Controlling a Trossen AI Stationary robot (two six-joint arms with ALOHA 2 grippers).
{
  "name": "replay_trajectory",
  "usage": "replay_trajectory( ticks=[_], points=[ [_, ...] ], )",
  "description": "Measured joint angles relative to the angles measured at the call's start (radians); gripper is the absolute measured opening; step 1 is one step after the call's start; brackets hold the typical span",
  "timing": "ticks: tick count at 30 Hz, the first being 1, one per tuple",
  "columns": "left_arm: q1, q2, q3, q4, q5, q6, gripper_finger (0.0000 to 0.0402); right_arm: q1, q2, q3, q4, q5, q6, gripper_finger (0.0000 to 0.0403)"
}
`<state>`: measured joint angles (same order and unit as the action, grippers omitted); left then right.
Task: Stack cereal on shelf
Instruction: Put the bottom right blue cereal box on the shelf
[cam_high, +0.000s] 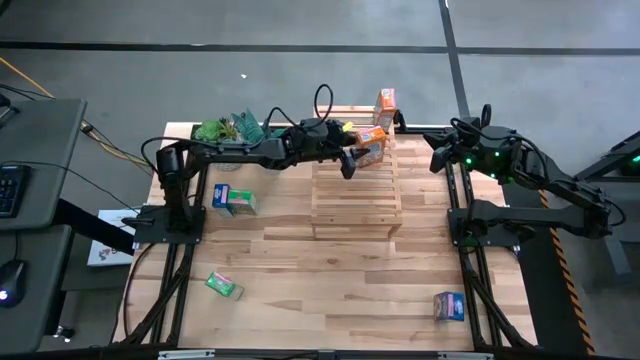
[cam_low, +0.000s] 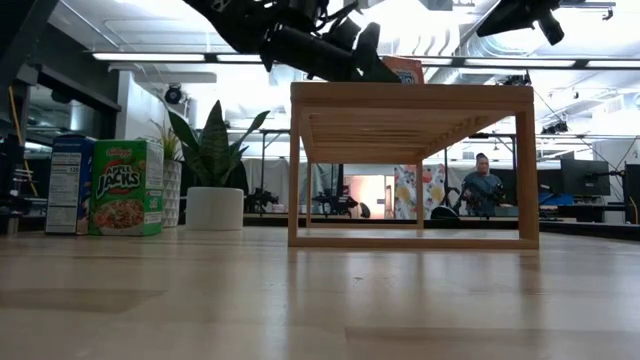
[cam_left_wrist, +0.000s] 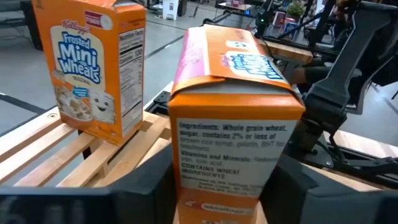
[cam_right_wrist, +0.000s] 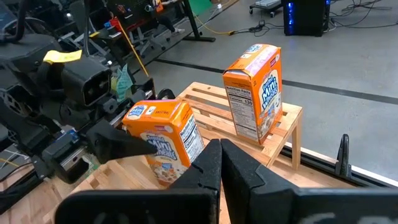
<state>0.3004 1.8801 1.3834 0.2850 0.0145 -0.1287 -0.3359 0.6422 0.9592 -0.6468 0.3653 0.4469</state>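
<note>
Wooden tabletop (cam_high: 300, 260) — slatted shelf (cam_high: 355, 195)

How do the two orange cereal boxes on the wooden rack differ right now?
The orange cardboard cereal box at the slatted wooden rack's far corner stands free and upright; the nearer orange cardboard box sits between the left gripper's fingers, leaning slightly. The right gripper hovers shut, apart from both. Both boxes look identical and rest on the slats.

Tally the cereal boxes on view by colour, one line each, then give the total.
Orange boxes: 2, one upright on the shelf at its far corner, one between the left gripper's fingers.
Blue boxes: 2.
Green boxes: 2.
Total: 6.
</note>
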Motion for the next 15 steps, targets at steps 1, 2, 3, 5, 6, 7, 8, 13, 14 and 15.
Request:
replay_trajectory(
  ticks=[1,2,3,5,6,7,8,13,14,15],
  points=[
    [0.003,0.0,0.005,-0.007,0.001,0.001,0.0154,0.0,0.0,0.0,0.0,0.0,0.0,0.0],
    [0.008,-0.001,0.018,-0.026,0.002,0.006,0.0146,0.0,0.0,0.0,0.0,0.0,0.0,0.0],
    [0.015,-0.009,0.03,-0.053,0.005,0.022,0.014,0.0,0.0,0.0,0.0,0.0,0.0,0.0],
    [0.031,-0.02,0.082,-0.097,0.005,0.085,0.0132,0.0,0.0,0.0,0.0,0.0,-0.001,0.0],
    [0.043,-0.029,0.112,-0.135,0.002,0.114,0.0131,0.0,0.0,0.0,0.0,0.0,-0.002,0.0],
    [0.058,-0.039,0.147,-0.187,-0.001,0.141,0.0131,0.0,0.0,0.0,0.0,-0.001,-0.002,0.0],
    [0.071,-0.041,0.189,-0.229,-0.002,0.164,0.0132,0.0,0.0,0.0,0.0,-0.001,-0.002,0.0],
    [0.136,-0.039,0.348,-0.443,-0.002,0.272,0.0144,0.0,0.0,0.0,-0.001,-0.003,-0.003,0.0],
    [0.147,-0.039,0.371,-0.459,0.003,0.306,0.0145,0.0,0.0,0.0,-0.001,-0.003,-0.002,0.0],
    [0.158,-0.039,0.391,-0.469,0.007,0.335,0.0145,0.0,0.0,0.0,-0.002,-0.004,-0.003,0.0]
  ],
)
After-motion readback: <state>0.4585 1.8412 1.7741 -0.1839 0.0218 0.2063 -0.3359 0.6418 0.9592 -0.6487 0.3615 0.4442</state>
